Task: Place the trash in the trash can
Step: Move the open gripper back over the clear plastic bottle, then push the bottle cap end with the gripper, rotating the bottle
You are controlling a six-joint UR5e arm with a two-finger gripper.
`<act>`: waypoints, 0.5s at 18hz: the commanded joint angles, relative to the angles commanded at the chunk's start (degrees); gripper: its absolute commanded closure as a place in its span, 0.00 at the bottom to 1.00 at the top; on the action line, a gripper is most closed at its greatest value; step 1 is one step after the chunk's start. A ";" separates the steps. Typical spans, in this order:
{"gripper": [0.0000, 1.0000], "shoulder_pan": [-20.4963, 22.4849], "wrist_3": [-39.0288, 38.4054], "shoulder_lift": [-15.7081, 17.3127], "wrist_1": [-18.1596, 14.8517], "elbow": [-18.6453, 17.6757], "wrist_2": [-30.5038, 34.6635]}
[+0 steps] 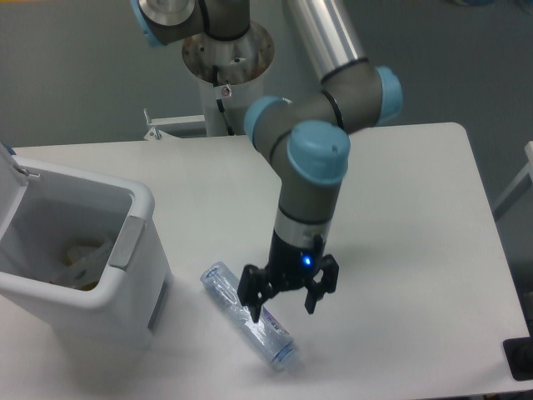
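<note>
Spread open, the hand (283, 304) is hanging over the bottle (248, 325), fingers still well above it. Lying flat on the surface (400, 217), the bottle is running diagonally, cap end pointing lower right, base toward the trash can (75, 258) at left.

Arm (310, 200) of silver-grey tubes joined by rounded joints with light blue caps; black two-finger gripper (285, 302) with angular linkages; a small blue light glows just above it; a round metal base (226, 48) stands at the table's far edge.
</note>
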 joint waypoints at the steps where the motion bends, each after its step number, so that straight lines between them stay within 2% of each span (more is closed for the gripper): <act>1: 0.00 0.00 -0.44 -0.97 -1.32 1.40 0.00; 5: 0.00 0.00 -1.41 -4.40 -7.12 6.33 0.00; 9: 0.00 0.00 -2.63 -7.38 -10.55 9.85 0.09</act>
